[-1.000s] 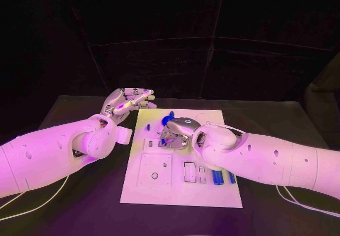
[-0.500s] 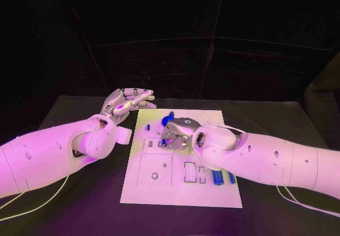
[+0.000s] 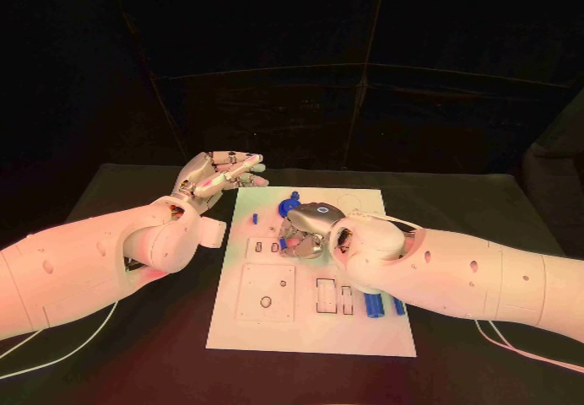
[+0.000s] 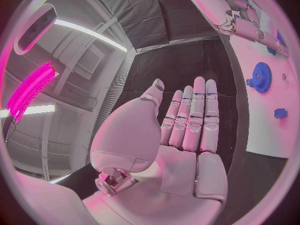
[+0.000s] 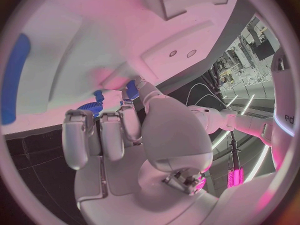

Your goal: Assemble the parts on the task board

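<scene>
on a black table [image 3: 146, 181] in a dark room, the right hand [image 3: 310, 226] curls its fingers [image 5: 103, 132] down over a small blue part [image 5: 132, 89] near the middle of the white task board [image 3: 310, 325], seemingly pinching it. the part looks light, stiff and slippery, best taken by its sides. the left hand [image 4: 181, 130] hovers off the board's far left corner, fingers straight, close together, holding nothing, a blue gear [image 4: 260, 77] nearby.

Black table [image 3: 121, 194] before dark curtained walls [image 3: 305, 101] — ceiling strip lights [image 4: 87, 32]

Dim dark surroundings, pink-tinted glare on white arms, strong fisheye bending in wrist views.
</scene>
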Controlling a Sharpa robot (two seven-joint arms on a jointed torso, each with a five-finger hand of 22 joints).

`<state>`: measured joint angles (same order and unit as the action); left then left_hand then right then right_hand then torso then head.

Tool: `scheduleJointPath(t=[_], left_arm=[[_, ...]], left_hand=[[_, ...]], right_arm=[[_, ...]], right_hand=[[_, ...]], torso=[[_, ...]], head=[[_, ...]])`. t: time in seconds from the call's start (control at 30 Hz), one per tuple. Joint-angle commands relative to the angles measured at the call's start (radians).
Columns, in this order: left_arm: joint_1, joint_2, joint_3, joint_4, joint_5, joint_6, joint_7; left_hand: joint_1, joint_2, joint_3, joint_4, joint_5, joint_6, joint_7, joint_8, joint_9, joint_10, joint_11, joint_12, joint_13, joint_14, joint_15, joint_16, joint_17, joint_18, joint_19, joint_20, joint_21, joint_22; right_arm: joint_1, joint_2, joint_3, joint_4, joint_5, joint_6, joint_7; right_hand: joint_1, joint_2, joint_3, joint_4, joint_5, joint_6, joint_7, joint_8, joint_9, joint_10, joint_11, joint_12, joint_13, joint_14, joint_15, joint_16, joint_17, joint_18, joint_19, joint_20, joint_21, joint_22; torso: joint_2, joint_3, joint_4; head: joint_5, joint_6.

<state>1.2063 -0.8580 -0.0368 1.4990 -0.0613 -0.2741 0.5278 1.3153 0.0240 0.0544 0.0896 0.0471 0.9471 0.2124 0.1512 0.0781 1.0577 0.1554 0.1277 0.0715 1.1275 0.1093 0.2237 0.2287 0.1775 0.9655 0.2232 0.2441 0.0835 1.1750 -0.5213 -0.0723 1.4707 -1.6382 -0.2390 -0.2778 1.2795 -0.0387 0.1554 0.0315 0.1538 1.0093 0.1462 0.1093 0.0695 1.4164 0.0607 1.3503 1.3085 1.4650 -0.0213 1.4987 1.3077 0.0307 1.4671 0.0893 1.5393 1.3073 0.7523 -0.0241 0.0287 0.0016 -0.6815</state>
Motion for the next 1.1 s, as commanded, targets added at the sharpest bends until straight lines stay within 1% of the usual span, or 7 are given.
scheduleJointPath(t=[0.03, 0.3, 0.53, 0.87, 0.93, 1.03, 1.1], left_arm=[[0.002, 0.000, 0.001, 0.001, 0.001, 0.011, 0.004], [0.002, -0.001, 0.001, 0.000, 0.001, 0.011, 0.003], [0.002, 0.000, 0.001, -0.001, -0.001, 0.011, -0.004], [0.002, -0.002, 0.001, -0.013, -0.074, 0.014, -0.075], [0.004, -0.006, 0.001, -0.016, -0.142, 0.031, -0.127], [0.010, -0.009, 0.001, -0.021, -0.222, 0.047, -0.207], [0.020, -0.008, 0.001, -0.029, -0.289, 0.085, -0.304]], left_hand=[[0.002, 0.010, 0.000, -0.004, 0.000, 0.008, -0.001, -0.003, -0.002, 0.007, 0.001, -0.003, -0.001, 0.005, -0.002, -0.007, 0.001, 0.006, 0.007, -0.002, -0.006, -0.001], [0.002, 0.010, 0.000, -0.004, 0.000, 0.008, -0.001, -0.003, -0.002, 0.007, 0.001, -0.003, -0.001, 0.005, -0.002, -0.007, 0.001, 0.006, 0.007, -0.002, -0.006, -0.001], [0.003, 0.014, -0.001, -0.007, 0.000, 0.019, -0.007, 0.000, -0.001, 0.023, -0.004, -0.001, 0.001, 0.010, -0.005, -0.009, 0.004, 0.007, 0.011, -0.003, -0.008, -0.003], [-0.006, 0.018, -0.019, -0.008, 0.001, 0.075, -0.054, -0.003, -0.002, 0.212, -0.071, 0.042, 0.028, 0.281, -0.093, 0.132, 0.108, 0.009, 0.239, -0.091, 0.117, 0.050], [-0.012, 0.013, -0.030, -0.006, 0.003, 0.099, -0.076, 0.001, 0.001, 0.292, -0.101, 0.083, 0.052, 0.383, -0.125, 0.329, 0.278, 0.008, 0.324, -0.125, 0.182, 0.084], [-0.018, 0.015, -0.043, -0.004, 0.005, 0.115, -0.090, 0.003, 0.008, 0.317, -0.112, 0.119, 0.090, 0.403, -0.143, 0.844, 0.789, -0.004, 0.393, -0.151, 0.294, 0.169], [-0.034, 0.040, -0.052, 0.006, 0.002, 0.124, -0.096, 0.024, 0.026, 0.313, -0.124, 0.196, 0.162, 0.417, -0.152, 1.131, 1.088, -0.042, 0.474, -0.167, 0.584, 0.482]], right_arm=[[-0.004, 0.000, -0.005, -0.002, -0.008, 0.031, -0.030], [-0.004, 0.000, -0.005, -0.002, -0.009, 0.014, -0.040], [-0.005, -0.006, -0.005, 0.008, -0.018, -0.126, -0.018], [-0.002, -0.086, -0.003, 0.084, 0.111, -0.271, 0.256], [0.015, -0.133, -0.002, 0.117, 0.226, -0.236, 0.349], [0.039, -0.187, 0.002, 0.143, 0.373, -0.186, 0.405], [0.058, -0.229, 0.015, 0.151, 0.490, -0.148, 0.429]], right_hand=[[-0.007, -0.007, -0.007, 0.006, 0.002, -0.013, 0.002, -0.006, -0.002, -0.009, 0.001, -0.006, 0.042, 0.070, 0.009, -0.005, 0.093, -0.010, 0.049, 0.008, -0.006, 0.175], [-0.027, -0.017, -0.031, 0.023, -0.007, -0.031, 0.005, -0.013, -0.001, -0.015, 0.005, -0.012, 0.037, 0.069, 0.012, -0.007, 0.090, -0.009, 0.046, 0.011, -0.009, 0.171], [-0.060, -0.037, -0.098, 0.065, -0.007, -0.076, 0.016, -0.030, -0.002, -0.030, 0.016, -0.027, 0.023, 0.069, 0.021, -0.008, 0.090, -0.009, 0.045, 0.018, -0.010, 0.169], [-0.021, -0.036, -0.164, 0.096, 0.027, -0.085, 0.020, -0.019, 0.004, -0.006, 0.020, 0.008, 0.054, 0.073, 0.026, 0.000, 0.106, -0.011, 0.053, 0.025, -0.005, 0.180], [-0.001, -0.028, -0.169, 0.091, 0.030, -0.084, 0.019, -0.015, 0.004, -0.018, 0.019, -0.006, 0.041, 0.068, 0.025, -0.009, 0.090, -0.004, 0.033, 0.024, -0.020, 0.149], [0.030, -0.017, -0.174, 0.079, 0.037, -0.095, 0.021, -0.017, 0.002, -0.049, 0.019, -0.045, 0.007, 0.055, 0.025, -0.035, 0.044, 0.010, -0.006, 0.023, -0.050, 0.087], [0.047, -0.004, -0.175, 0.072, 0.041, -0.077, 0.015, -0.002, 0.007, -0.056, 0.015, -0.054, -0.002, 0.049, 0.022, -0.049, 0.023, 0.017, -0.024, 0.022, -0.065, 0.059]], torso=[[0.000, 0.0002, -0.0004], [0.000, 0.0004, -0.0008], [-0.001, 0.0009, -0.0013], [-0.002, 0.0002, -0.0006], [-0.003, 0.0006, -0.0008], [-0.004, 0.0018, -0.0012], [-0.008, 0.0012, 0.0000]], head=[[-0.001, 0.000], [0.000, 0.000], [-0.001, 0.001], [-0.002, 0.006], [-0.002, 0.011], [0.001, 0.012], [-0.003, 0.010]])
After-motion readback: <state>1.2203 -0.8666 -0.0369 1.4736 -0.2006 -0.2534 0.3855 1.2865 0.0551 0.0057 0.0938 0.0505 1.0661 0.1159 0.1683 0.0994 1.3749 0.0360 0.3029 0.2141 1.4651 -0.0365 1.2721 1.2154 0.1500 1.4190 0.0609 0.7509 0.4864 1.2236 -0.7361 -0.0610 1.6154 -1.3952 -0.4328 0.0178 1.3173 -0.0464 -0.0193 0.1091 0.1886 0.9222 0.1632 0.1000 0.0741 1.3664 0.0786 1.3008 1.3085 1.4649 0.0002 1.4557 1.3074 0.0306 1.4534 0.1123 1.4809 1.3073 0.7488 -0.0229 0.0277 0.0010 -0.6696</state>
